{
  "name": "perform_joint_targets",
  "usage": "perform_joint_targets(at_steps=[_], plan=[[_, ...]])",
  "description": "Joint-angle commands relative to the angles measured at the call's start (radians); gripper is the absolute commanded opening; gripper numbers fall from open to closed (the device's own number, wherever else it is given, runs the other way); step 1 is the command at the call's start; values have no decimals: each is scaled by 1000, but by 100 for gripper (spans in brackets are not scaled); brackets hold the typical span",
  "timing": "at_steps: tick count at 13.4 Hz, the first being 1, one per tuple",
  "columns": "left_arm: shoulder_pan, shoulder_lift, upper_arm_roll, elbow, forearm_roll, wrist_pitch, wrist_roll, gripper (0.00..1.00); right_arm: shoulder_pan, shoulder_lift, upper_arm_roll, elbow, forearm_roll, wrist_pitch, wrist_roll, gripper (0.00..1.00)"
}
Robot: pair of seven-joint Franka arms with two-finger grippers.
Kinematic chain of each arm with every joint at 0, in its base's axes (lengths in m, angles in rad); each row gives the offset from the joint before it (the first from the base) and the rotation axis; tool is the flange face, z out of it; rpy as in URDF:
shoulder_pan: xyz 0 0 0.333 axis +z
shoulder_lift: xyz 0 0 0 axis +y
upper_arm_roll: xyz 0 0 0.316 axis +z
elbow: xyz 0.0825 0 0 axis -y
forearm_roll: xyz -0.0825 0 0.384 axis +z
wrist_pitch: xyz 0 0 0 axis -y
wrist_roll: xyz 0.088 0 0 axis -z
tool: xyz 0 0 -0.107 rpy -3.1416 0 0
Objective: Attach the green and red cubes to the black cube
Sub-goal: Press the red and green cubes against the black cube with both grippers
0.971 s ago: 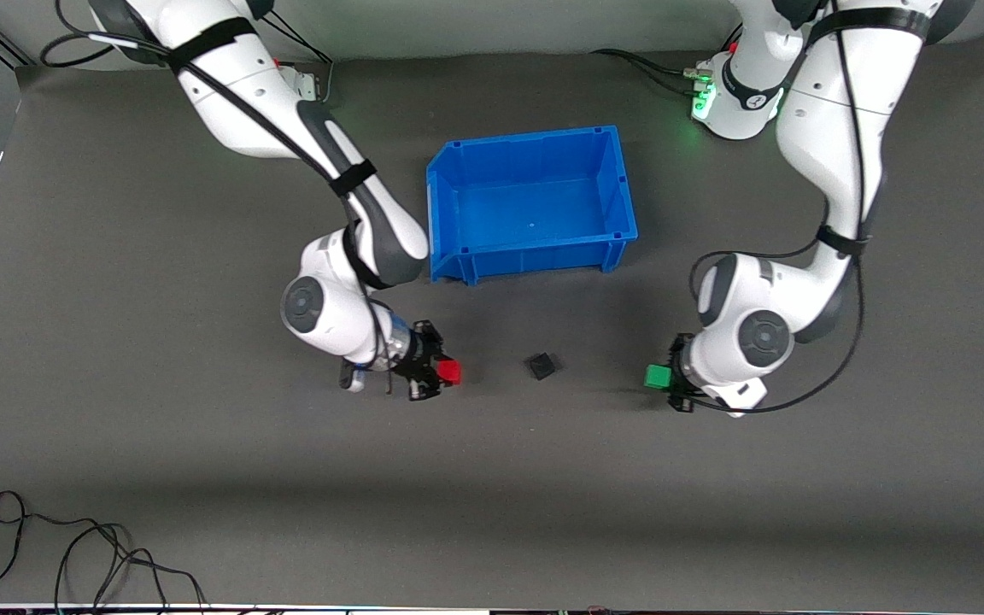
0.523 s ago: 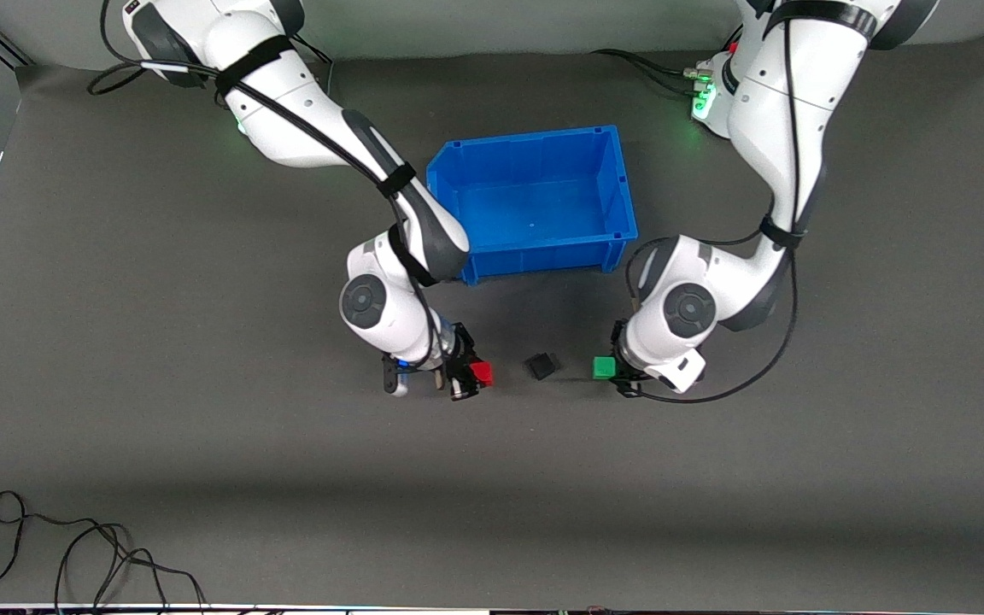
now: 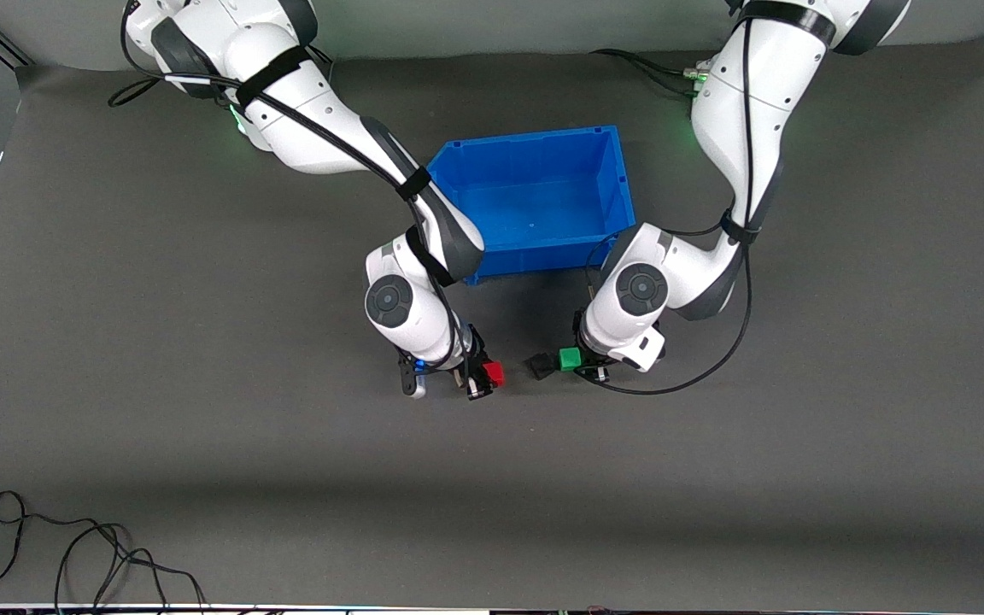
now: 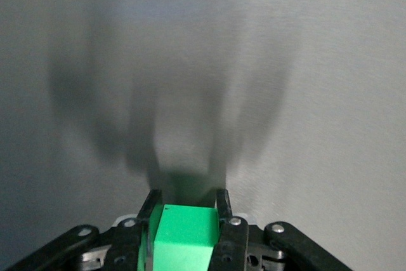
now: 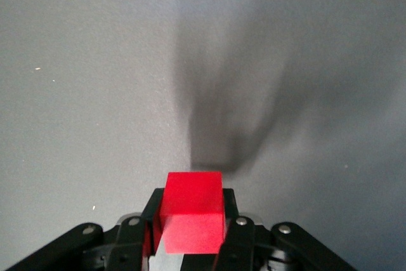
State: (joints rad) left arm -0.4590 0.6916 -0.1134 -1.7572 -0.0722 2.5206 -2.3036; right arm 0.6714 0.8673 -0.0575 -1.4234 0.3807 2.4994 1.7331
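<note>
A small black cube (image 3: 541, 366) lies on the grey mat between the two grippers. My left gripper (image 3: 576, 360) is shut on the green cube (image 3: 570, 358), which sits right beside the black cube on the left arm's side; whether they touch I cannot tell. In the left wrist view the green cube (image 4: 184, 233) fills the space between the fingers. My right gripper (image 3: 483, 377) is shut on the red cube (image 3: 493, 373), a short gap from the black cube on the right arm's side. The red cube (image 5: 191, 211) shows clamped in the right wrist view.
A blue open bin (image 3: 535, 162) stands on the mat farther from the front camera than the cubes, between the two arms. Loose black cables (image 3: 73, 547) lie near the front edge at the right arm's end of the table.
Both arms have carried their cubes inward toward the black cube. The green cube has come up beside it, and the red cube has closed most of the gap.
</note>
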Motion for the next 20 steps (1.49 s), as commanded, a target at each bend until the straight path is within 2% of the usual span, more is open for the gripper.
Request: perform_joint_targets(at_steps=[1, 3, 6, 9, 20], plan=[[-27, -1, 21, -5, 5, -9, -69, 0, 11, 27, -7, 32, -71, 4, 13, 36], [-32, -1, 21, -2, 5, -6, -88, 0, 13, 56, -4, 76, -100, 15, 14, 35], [-38, -1, 21, 5, 5, 6, -96, 0, 30, 110, -1, 168, -97, 16, 23, 34], [-41, 2, 20, 15, 5, 7, -106, 0, 53, 130, -1, 196, -95, 27, 20, 30], [-49, 14, 34, 35, 18, -2, -155, 0, 76, 131, 1, 193, -88, 32, 51, 31]])
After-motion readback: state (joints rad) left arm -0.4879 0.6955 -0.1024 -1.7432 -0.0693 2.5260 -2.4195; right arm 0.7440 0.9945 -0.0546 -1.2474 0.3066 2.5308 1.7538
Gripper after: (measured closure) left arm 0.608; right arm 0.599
